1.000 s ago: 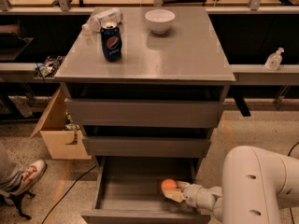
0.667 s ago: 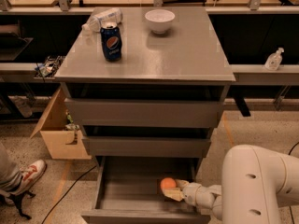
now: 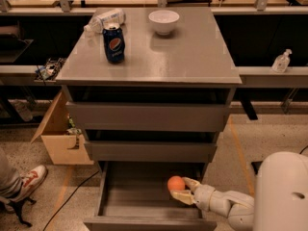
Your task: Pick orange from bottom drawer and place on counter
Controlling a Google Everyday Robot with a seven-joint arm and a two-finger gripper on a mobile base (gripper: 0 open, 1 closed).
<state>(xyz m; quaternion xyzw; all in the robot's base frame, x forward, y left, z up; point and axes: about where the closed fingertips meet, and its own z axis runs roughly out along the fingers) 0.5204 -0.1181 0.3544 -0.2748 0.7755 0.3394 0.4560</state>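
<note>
The orange (image 3: 175, 182) is inside the open bottom drawer (image 3: 137, 198), near its right side. My gripper (image 3: 179, 187) reaches into the drawer from the right and its pale fingers (image 3: 181, 196) close around the orange, one above and one below. The orange looks slightly raised off the drawer floor. The counter (image 3: 187, 52) is the grey top of the cabinet above, with the two shallower drawers partly pulled out below it.
A Pepsi can (image 3: 114, 43) and a lying plastic bottle (image 3: 103, 20) stand on the counter's back left, a white bowl at its back centre. A cardboard box (image 3: 60, 134) and a person's shoe (image 3: 26, 181) are on the floor at left. A spray bottle (image 3: 281, 61) stands on the right shelf.
The orange and my gripper have moved up a little inside the bottom drawer. Nothing else has moved.
</note>
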